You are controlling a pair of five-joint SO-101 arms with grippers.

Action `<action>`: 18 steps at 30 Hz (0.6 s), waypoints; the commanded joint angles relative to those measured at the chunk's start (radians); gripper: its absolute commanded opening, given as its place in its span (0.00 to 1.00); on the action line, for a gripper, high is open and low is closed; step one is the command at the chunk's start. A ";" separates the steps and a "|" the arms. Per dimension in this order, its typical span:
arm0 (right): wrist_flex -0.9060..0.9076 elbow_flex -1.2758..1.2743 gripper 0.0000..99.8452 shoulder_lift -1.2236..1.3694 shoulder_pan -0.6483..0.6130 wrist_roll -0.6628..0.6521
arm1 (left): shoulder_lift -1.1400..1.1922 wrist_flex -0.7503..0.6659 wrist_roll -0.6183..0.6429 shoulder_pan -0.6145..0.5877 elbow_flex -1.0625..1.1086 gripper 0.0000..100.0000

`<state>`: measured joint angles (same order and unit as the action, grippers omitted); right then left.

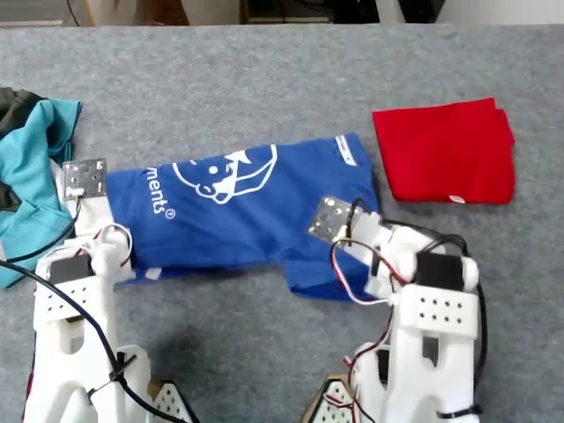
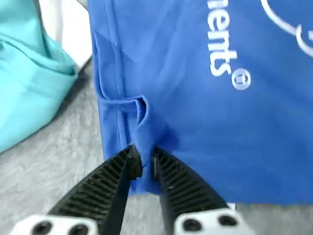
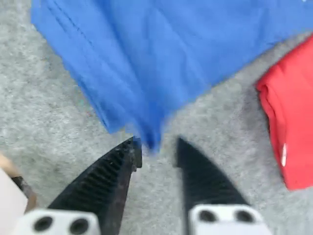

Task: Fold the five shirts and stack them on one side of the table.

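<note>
Two grippers sit at the near edge of the blue shirt (image 1: 238,211), one toward each end. Your left gripper (image 2: 143,164) is pinched tight on a bunched bit of hem at the shirt's corner, on the side nearest the teal shirt (image 2: 29,83). Fabric is squeezed between both fingers, no gap. Your right gripper (image 3: 156,152) has its fingers apart w/ a moderate gap, tips low over the grey table (image 3: 58,127). The tip of a blue corner pokes in between them, just beside one finger, and isn't clamped as far as you can see.

Blue shirt lies roughly flat across the middle of the table, print side up, white graphic + lettering showing. One flap sticks out toward the arms, by your right arm. Red shirt (image 1: 445,152) is folded into a neat rectangle on the right side of the table, near the blue one but not touching it. Teal shirt is crumpled at the left edge, near the blue hem. A dark cloth (image 1: 13,101) is bunched against it; can't tell what it is.
</note>
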<state>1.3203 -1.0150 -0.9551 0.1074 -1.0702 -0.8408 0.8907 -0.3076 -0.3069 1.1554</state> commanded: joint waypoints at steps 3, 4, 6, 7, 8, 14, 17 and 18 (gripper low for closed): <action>0.012 0.054 0.26 -0.119 0.016 -0.020 | -0.028 0.166 -0.061 -0.014 -0.112 0.21; 0.015 0.070 0.26 -0.143 0.015 -0.021 | -0.028 0.190 -0.060 -0.015 -0.133 0.21; 0.002 0.093 0.26 -0.182 -0.007 -0.017 | -0.028 0.256 -0.063 -0.015 -0.192 0.21; -0.006 0.102 0.25 -0.193 -0.015 -0.015 | -0.028 0.299 -0.064 -0.015 -0.235 0.21; -0.018 0.113 0.22 -0.196 -0.021 -0.012 | -0.028 0.345 -0.075 -0.015 -0.288 0.21; -0.184 0.197 0.04 -0.024 -0.076 0.100 | 0.015 0.394 0.009 -0.005 -0.621 0.02; -0.226 0.302 0.00 0.145 -0.157 0.198 | 0.130 0.204 0.170 -0.005 -0.608 0.03; -0.238 0.340 0.01 0.211 -0.177 0.219 | 0.191 0.143 0.195 -0.005 -0.598 0.02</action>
<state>1.1347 -0.8017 -0.8907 -0.0107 -0.9214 -0.7595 1.1945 -0.2202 -0.3130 0.5953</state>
